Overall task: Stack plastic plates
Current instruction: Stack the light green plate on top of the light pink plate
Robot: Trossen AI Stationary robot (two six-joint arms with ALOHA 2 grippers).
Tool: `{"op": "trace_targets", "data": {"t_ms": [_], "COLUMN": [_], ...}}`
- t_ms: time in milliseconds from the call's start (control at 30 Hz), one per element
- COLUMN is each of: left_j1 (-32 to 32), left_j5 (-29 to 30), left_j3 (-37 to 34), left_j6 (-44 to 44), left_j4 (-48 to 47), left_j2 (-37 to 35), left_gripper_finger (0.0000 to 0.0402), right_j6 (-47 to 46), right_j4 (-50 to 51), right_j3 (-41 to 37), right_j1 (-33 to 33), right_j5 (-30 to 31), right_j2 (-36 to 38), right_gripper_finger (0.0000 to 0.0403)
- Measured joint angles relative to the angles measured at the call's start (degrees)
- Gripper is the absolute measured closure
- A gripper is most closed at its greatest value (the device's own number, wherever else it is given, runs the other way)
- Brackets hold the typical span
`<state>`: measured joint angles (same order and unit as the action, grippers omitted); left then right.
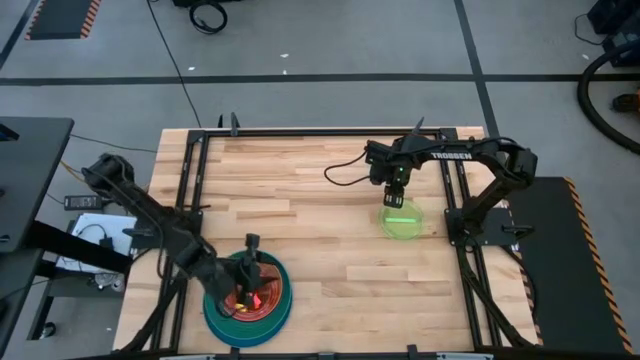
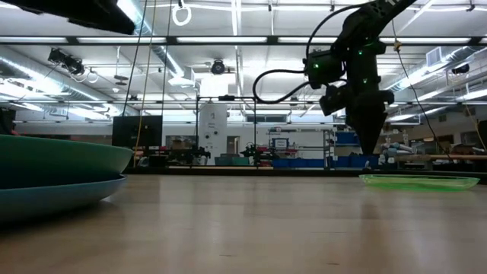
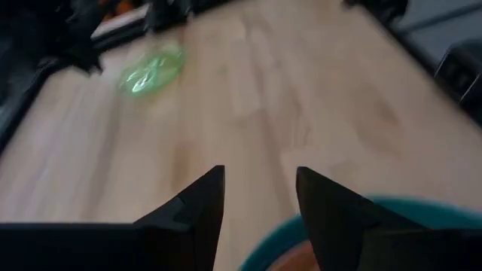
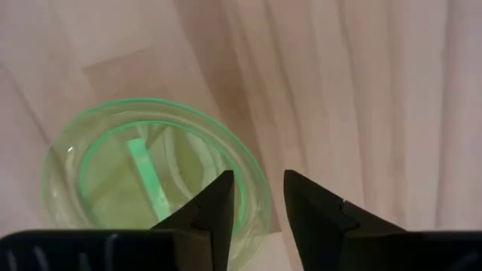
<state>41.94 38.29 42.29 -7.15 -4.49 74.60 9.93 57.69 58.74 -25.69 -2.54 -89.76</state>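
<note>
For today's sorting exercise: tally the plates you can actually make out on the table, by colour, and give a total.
Blue plate: 1
Teal plate: 1
Orange plate: 1
Green plate: 1
Total: 4; any others in the stack are hidden by the left arm.

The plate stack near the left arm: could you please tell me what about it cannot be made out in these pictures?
- High view: the left pincer covers the middle of the stack, so the small plates inside cannot be counted.
- Low view: the picture's left edge cuts the stack; only two rims show.
- Left wrist view: the fingers and bottom edge hide most of it.
</note>
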Motion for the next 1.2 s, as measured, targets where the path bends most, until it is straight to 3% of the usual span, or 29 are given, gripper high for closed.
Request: {"op": "trace_targets", "data": {"t_ms": [200,467,633,833,1067,1200], "left_j1": [-8.15,-17.51,-18.42,-18.65,-18.65,-18.63], "left_j5": [-13.7,-27.91,-28.47,-26.88,-25.41,-25.43], "left_j3": [-9.07,-19.69,-23.9,-24.33,-24.31,-24.31], "left_j6": [6.01,3.9,0.59,-1.25,-1.57,-2.39], "left_j4": [21.71,42.26,49.98,50.04,50.11,49.93], "left_j2": [-0.85,-1.22,-1.22,-1.22,-1.22,-1.22], "left_gripper_finger": [0.023,0.023,0.023,0.023,0.023,0.023], "right_j6": [2.55,6.08,8.37,10.57,9.62,10.57], "right_j4": [0.07,0.46,0.71,0.19,-0.69,-0.38], "right_j3": [0.02,0.02,0.02,0.02,0.13,0.17], "right_j1": [0.0,0.0,-0.06,-0.59,-1.79,-2.29], "right_j5": [-2.53,-4.63,-4.68,-3.44,-0.2,-1.58], "right_j2": [-0.09,-0.13,-0.13,-0.86,-8.4,-10.8], "right_gripper_finger": [0.0279,0.0272,0.0271,0.0278,0.0296,0.0307]}}
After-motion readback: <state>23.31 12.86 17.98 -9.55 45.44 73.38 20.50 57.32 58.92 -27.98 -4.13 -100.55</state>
